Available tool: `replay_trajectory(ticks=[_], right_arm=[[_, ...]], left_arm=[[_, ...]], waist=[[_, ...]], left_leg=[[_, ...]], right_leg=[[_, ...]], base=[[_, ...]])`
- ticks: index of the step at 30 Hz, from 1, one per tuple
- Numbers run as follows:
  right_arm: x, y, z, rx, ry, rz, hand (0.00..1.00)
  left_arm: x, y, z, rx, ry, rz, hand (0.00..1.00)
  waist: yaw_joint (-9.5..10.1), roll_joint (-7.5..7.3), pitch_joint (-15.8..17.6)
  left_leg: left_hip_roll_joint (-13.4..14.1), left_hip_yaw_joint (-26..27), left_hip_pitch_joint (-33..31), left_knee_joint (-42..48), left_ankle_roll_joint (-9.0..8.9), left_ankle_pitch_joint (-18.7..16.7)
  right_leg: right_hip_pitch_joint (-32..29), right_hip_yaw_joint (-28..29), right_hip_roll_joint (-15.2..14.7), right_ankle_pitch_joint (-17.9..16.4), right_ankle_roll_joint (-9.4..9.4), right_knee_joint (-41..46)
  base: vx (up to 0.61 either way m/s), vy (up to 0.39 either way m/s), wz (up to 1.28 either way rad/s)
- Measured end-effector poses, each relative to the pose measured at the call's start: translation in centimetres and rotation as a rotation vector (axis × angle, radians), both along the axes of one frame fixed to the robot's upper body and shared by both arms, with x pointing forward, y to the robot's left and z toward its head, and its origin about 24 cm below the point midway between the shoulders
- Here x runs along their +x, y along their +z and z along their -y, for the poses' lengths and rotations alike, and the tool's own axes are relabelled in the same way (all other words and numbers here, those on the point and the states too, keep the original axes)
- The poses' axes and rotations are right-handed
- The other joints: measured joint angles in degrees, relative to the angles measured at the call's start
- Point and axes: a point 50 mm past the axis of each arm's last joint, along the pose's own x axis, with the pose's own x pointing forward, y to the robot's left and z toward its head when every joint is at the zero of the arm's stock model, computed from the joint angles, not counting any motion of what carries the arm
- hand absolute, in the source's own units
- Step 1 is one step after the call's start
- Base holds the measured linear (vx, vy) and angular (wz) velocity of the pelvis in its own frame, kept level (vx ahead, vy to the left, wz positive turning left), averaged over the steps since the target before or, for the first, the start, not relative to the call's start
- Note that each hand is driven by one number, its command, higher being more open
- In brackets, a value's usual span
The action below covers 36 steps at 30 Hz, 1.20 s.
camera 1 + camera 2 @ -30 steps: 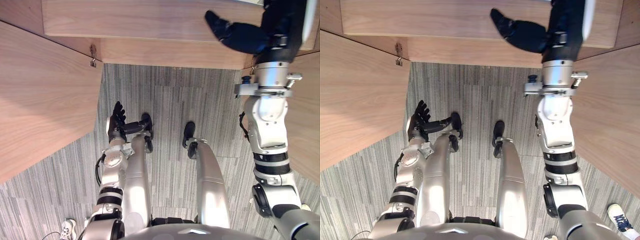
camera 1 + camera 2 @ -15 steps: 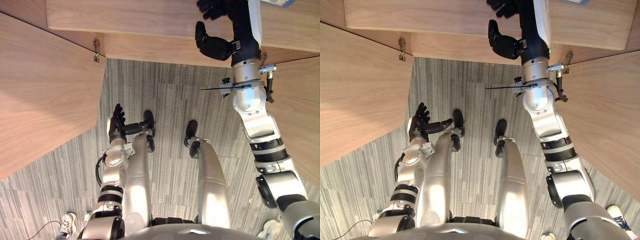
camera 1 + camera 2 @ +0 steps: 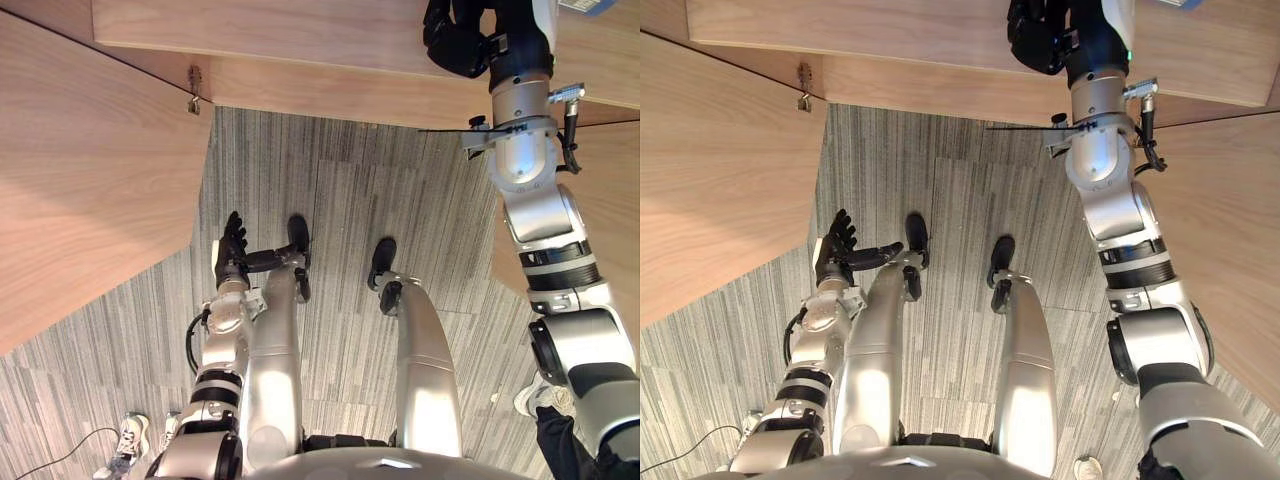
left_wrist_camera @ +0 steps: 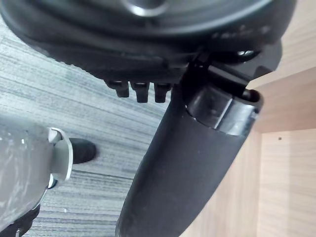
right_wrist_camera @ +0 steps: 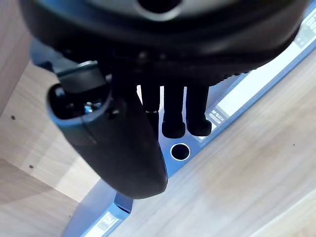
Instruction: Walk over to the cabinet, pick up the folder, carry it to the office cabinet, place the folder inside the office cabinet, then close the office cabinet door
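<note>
A blue folder (image 5: 232, 106) lies on the wooden cabinet shelf (image 3: 300, 40), its spine with a round finger hole (image 5: 179, 151) turned toward my right hand. A corner of the folder (image 3: 586, 5) shows at the top right of the left eye view. My right hand (image 3: 458, 42) is raised at the shelf's front edge, its fingers (image 5: 174, 123) curled into a fist in front of the spine. I see no grip on the folder. My left hand (image 3: 232, 252) hangs low at my left side with straight fingers and holds nothing.
The cabinet's left door (image 3: 90, 180) and right door (image 3: 612, 200) stand open on either side of me, with a hinge (image 3: 195, 85) at the left. Grey carpet (image 3: 340, 190) lies between them. A person's shoes (image 3: 125, 448) (image 3: 530, 398) show behind me.
My right hand has curled from open into a fist and shifted right along the shelf edge. The left hand has stayed where it was.
</note>
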Motion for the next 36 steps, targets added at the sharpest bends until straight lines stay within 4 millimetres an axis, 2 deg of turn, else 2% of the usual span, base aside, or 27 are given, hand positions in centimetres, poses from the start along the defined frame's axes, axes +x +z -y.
replay_trajectory(ticks=[8,14,26,31,33,36], right_arm=[[1.5,1.6,1.5,-0.003,-0.089,-0.032,0.0],[2.5,2.1,2.3,0.042,-0.118,-0.075,0.0],[2.7,2.5,2.1,0.103,-0.116,-0.085,0.0],[2.7,2.7,3.1,0.216,-0.127,-0.078,0.0],[2.5,2.6,3.9,0.264,-0.141,-0.072,0.0],[1.9,0.7,5.2,0.37,-0.121,-0.091,0.0]], left_arm=[[0.3,0.2,0.0,-0.001,0.0,0.007,1.0],[1.5,1.5,0.1,-0.013,0.003,0.043,1.0],[1.6,1.5,-0.1,-0.09,0.049,0.05,1.0],[1.6,1.5,-0.1,-0.094,0.052,0.053,1.0],[1.6,1.5,0.1,-0.098,0.05,0.05,1.0],[1.5,1.3,0.3,-0.103,0.042,0.04,1.0]], waist=[[0.02,0.0,0.0],[-0.31,0.0,0.0],[-0.8,0.0,0.0],[-0.83,0.0,0.0],[-0.83,0.0,0.0],[-0.85,0.0,0.0]], left_leg=[[-0.1,-0.11,-0.68,-0.65,-0.15,0.19],[-0.08,-0.21,-0.73,-0.85,-0.22,0.25],[-0.27,-0.69,-1.01,-1.63,-0.33,1.3],[-0.27,-0.65,-0.84,-0.74,-0.31,1.39],[-0.27,-0.46,-0.31,-0.46,-0.3,1.38],[-0.21,-0.38,1.43,-0.3,-0.14,1.26]], right_leg=[[-0.51,-0.38,-0.05,0.07,0.08,-0.89],[-0.48,-0.68,-0.05,0.09,0.07,-1.12],[-0.74,-1.23,-0.12,0.29,-0.13,-1.12],[-0.7,-1.07,-0.24,0.32,-0.17,-0.22],[-0.33,-0.88,-0.33,0.32,-0.17,0.23],[1.43,-0.84,-0.34,0.31,-0.17,0.32]], base=[[0.0,-0.002,0.0],[0.01,-0.003,0.0],[0.0,-0.012,0.02],[0.0,0.0,0.0],[0.0,0.0,0.0],[0.0,0.0,0.0]])
